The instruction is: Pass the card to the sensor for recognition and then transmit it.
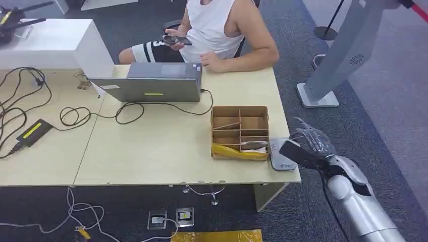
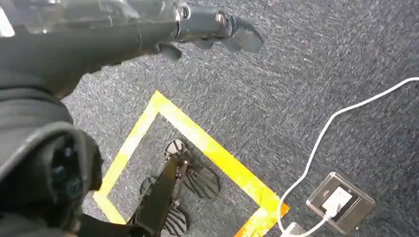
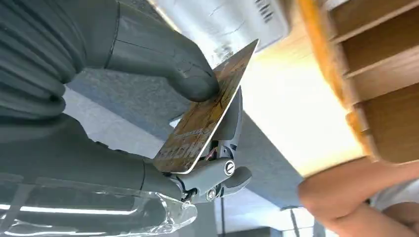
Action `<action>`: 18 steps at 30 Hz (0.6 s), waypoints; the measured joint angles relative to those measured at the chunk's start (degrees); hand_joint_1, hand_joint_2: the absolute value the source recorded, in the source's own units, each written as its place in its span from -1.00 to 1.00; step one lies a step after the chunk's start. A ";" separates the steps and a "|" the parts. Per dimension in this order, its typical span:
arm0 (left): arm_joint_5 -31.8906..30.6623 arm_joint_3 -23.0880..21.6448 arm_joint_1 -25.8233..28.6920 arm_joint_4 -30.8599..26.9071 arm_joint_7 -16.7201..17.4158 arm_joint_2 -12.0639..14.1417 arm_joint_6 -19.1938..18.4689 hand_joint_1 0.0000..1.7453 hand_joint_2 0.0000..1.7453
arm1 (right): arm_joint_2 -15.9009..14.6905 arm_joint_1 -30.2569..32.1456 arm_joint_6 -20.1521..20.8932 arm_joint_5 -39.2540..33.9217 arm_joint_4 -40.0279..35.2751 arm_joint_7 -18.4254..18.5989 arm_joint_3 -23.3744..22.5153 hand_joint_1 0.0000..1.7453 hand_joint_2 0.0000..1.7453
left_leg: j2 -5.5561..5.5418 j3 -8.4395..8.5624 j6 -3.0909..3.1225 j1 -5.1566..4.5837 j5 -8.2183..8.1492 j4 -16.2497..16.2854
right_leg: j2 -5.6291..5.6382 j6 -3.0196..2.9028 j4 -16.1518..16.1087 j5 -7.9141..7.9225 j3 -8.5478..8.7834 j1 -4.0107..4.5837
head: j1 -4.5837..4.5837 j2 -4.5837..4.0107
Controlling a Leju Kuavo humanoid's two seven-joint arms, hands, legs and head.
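Note:
My right hand (image 1: 309, 143) hovers just off the table's right edge, beside the grey card sensor (image 1: 280, 154) lying on the table's front right corner. In the right wrist view the thumb (image 3: 163, 61) and fingers pinch a brownish patterned card (image 3: 207, 111), held edge-on close to the sensor (image 3: 232, 22). My left hand (image 2: 163, 29) hangs over the dark carpet with its fingers (image 2: 232, 32) loosely extended, holding nothing.
A cardboard divider box (image 1: 239, 132) with a yellow item stands left of the sensor. A laptop (image 1: 154, 83) and cables (image 1: 75, 116) lie on the table (image 1: 151, 151). A person (image 1: 217, 30) sits at the far side. A grey stand (image 1: 333, 65) rises at right.

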 joint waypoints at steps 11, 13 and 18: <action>0.53 -1.62 -0.84 2.71 -0.37 0.39 -0.98 -1.00 -1.00 | -0.55 1.39 1.35 0.61 0.72 0.39 -1.47 1.00 1.00 | 0.00 0.01 0.00 0.00 0.00 0.00 | 0.02 0.00 0.00 0.00 0.01 0.01 | 0.02 0.02; 0.61 -2.05 -0.96 3.08 -0.40 0.39 -1.05 -1.00 -1.00 | -0.29 2.03 1.88 0.94 0.70 0.52 -1.29 1.00 1.00 | 0.00 0.01 0.00 0.00 0.00 0.00 | 0.02 0.00 0.00 0.00 0.01 0.00 | 0.02 0.02; 0.77 -2.45 -1.10 3.57 -0.40 0.37 -1.18 -1.00 -1.00 | 0.33 2.69 2.49 1.20 0.70 0.85 -0.94 1.00 1.00 | 0.00 0.01 0.00 0.00 0.00 0.00 | 0.02 0.00 0.00 0.00 0.01 0.00 | 0.02 0.02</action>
